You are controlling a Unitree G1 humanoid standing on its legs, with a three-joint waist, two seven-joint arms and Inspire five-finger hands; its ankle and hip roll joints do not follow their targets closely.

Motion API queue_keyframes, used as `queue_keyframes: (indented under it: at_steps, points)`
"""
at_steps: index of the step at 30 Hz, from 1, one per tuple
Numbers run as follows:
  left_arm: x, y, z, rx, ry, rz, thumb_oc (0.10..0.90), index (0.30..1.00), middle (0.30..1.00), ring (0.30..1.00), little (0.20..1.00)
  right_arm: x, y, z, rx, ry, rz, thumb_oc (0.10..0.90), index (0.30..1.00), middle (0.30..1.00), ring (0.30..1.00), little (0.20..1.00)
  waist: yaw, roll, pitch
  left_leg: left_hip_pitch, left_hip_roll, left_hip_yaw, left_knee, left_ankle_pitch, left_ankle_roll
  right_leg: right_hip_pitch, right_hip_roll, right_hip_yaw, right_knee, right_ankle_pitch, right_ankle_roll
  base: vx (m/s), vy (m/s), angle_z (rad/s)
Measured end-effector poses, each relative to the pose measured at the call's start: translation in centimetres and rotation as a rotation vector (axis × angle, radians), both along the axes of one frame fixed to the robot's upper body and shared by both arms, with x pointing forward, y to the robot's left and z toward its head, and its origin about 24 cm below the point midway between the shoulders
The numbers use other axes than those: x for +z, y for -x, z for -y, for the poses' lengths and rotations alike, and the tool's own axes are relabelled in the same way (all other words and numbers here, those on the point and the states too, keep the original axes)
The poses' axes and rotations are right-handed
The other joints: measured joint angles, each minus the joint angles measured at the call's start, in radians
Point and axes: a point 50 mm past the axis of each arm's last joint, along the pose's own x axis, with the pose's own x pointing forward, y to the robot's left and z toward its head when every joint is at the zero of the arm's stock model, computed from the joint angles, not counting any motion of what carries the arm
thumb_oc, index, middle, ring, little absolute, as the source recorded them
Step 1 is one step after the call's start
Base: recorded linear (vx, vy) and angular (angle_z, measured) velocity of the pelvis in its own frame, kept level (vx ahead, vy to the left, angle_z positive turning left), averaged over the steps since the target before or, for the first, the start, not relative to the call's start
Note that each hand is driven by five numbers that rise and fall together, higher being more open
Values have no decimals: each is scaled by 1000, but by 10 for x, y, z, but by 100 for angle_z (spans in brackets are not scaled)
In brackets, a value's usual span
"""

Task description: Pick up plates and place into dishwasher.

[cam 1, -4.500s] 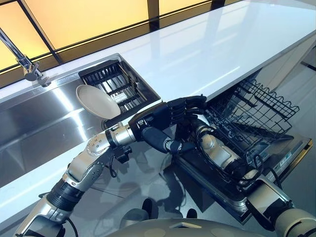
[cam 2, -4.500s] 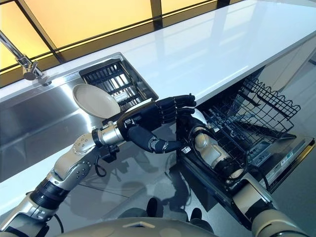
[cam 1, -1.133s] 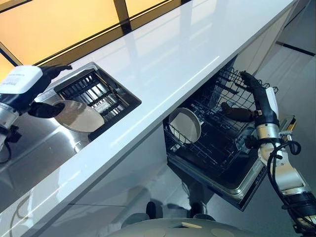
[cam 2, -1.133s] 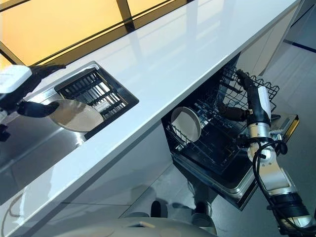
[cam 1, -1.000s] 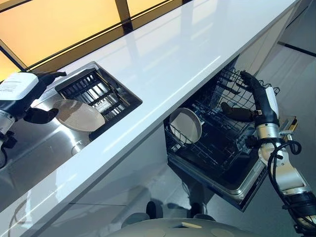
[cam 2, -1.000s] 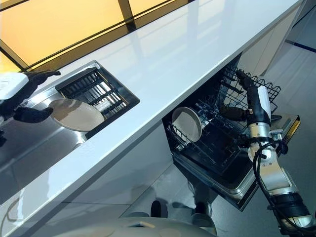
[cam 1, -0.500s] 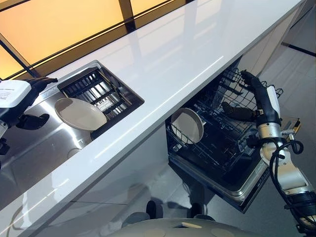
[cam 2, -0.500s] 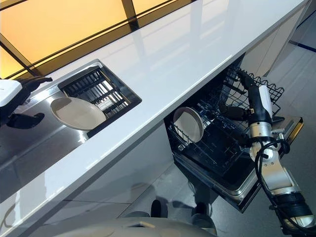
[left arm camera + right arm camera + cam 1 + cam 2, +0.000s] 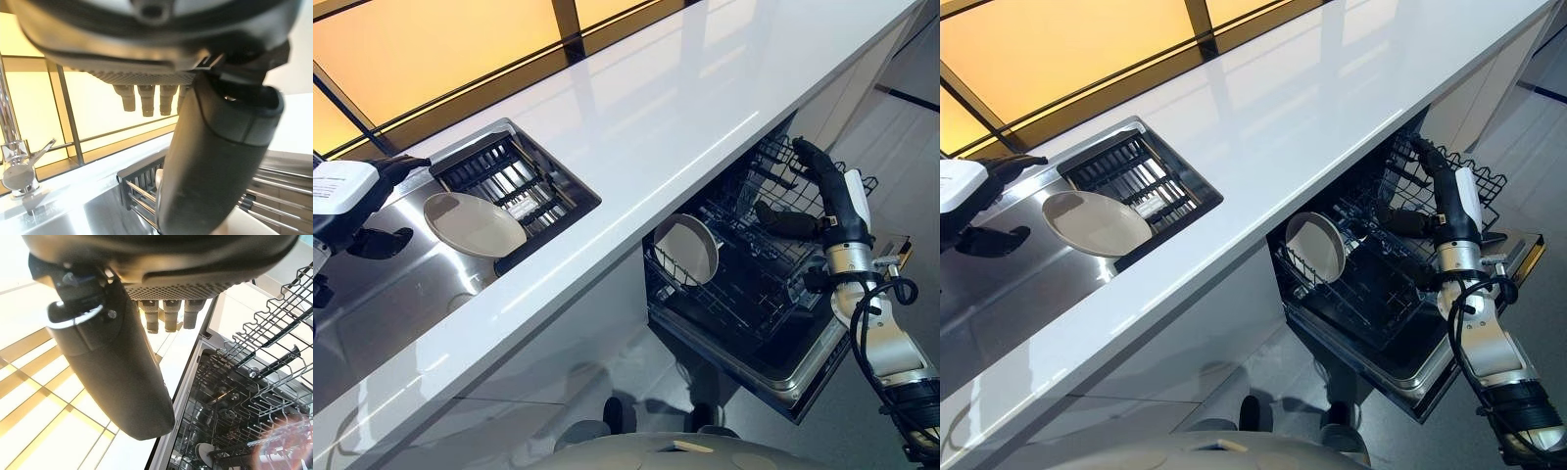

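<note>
A beige plate (image 9: 475, 224) leans in the steel sink (image 9: 391, 304), its far edge against the black drying rack (image 9: 514, 184). My left hand (image 9: 352, 194) hovers just left of that plate, open, fingers straight and thumb spread, holding nothing; its wrist view shows the rack (image 9: 139, 188) and a bit of plate rim (image 9: 252, 221). A second plate (image 9: 686, 249) stands upright in the lower rack of the open dishwasher (image 9: 759, 284). My right hand (image 9: 829, 192) is raised over the dishwasher's right side, open and empty, and the standing plate (image 9: 204, 451) shows past it.
A white counter (image 9: 656, 108) runs between sink and dishwasher. The faucet (image 9: 17, 171) stands at the sink's far left. The dishwasher door (image 9: 847, 338) is folded down toward me, and wire tines fill the rack. Yellow window panes back the counter.
A plate now stands in the dishwasher rack. In the last second my left hand drifted left and lower, off the sink plate's edge. The view has shifted slightly; my right hand barely moved.
</note>
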Motion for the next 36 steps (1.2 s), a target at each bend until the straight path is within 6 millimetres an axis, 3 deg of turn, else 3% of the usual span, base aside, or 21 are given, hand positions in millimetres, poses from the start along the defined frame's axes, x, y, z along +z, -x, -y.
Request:
queue_keyframes:
  at_steps: [11,28,36]
  points:
    - [-3,-8,16,-64,3,-56,800,900,900,900,900,1,0,1,-1,0,5,800,900,900,900,900,-13,-2,-1,1,0,4,0,0,0,-1,1,6,0,1,-1,-11,3,-1]
    - [-6,-9,15,-45,-6,-116,800,900,900,900,900,8,2,8,-8,18,32,800,900,900,900,900,-15,-11,-6,5,0,12,0,0,0,-1,1,17,0,1,0,4,4,-1]
    - [-25,-9,20,-65,-35,-237,800,900,900,900,900,7,3,7,5,22,17,800,900,900,900,900,-18,-12,-6,5,0,13,0,-1,0,-2,1,18,0,1,-1,-8,1,0]
